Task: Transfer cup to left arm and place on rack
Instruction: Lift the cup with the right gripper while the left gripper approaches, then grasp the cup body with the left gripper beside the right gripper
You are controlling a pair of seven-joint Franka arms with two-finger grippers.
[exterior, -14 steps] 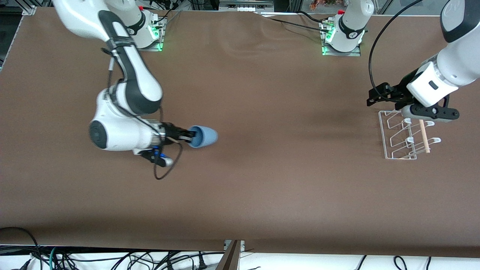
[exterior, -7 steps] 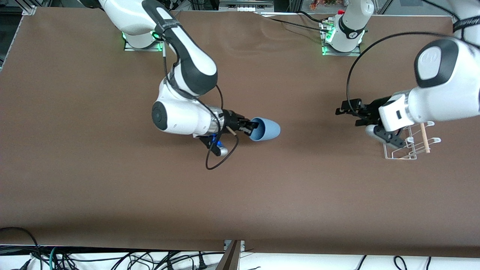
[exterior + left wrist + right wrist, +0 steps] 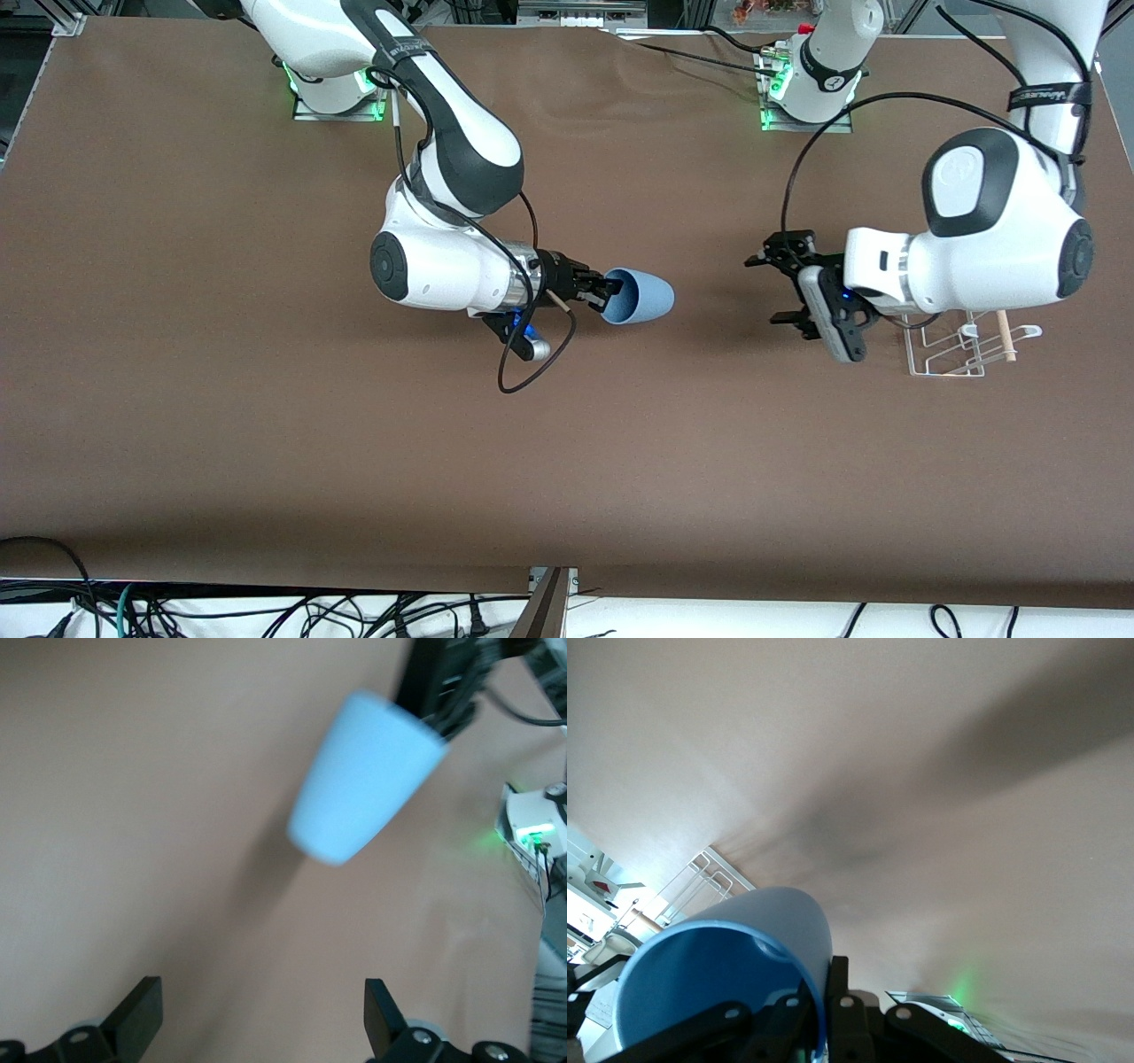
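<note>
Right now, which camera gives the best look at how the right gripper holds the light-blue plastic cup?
The right wrist view: the right gripper pinches the light-blue plastic cup by its rim, one finger inside. The front view shows the cup sideways over mid-table, grip small. The left wrist view shows the cup's outside only.

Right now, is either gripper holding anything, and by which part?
The right gripper holds the light-blue cup by its rim, one finger inside the mouth, base pointing toward the left gripper, which is open and holds nothing.
</note>
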